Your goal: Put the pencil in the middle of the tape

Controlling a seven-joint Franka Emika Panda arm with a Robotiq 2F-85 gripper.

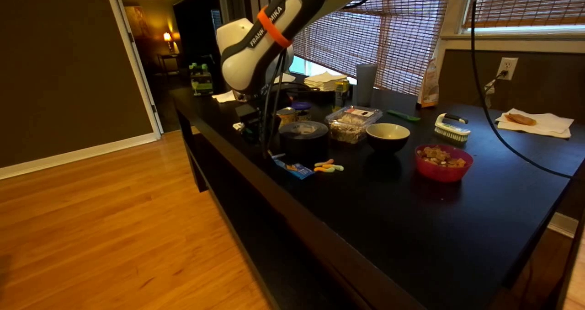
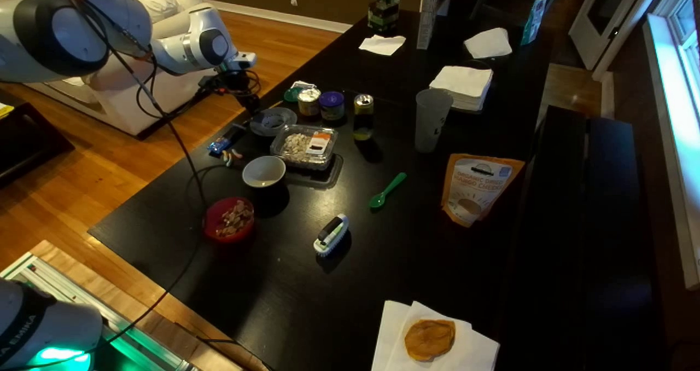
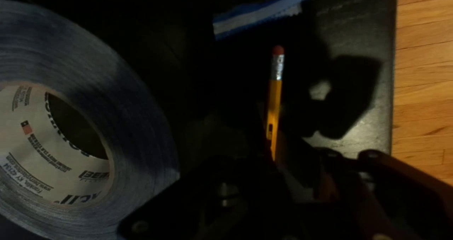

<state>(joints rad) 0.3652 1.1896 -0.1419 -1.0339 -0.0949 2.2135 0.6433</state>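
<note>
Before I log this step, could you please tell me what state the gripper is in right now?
Gripper: cannot be told; in the wrist view the pencil runs down to it, but darkness hides whether the jaws hold it.

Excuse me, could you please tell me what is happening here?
A robot arm has its gripper at a yellow pencil, beside a roll of tape. In the wrist view, the gripper hides one end of the pencil, so I cannot tell whether it is held. The pencil is not yet in the roll's middle, its goal.
</note>
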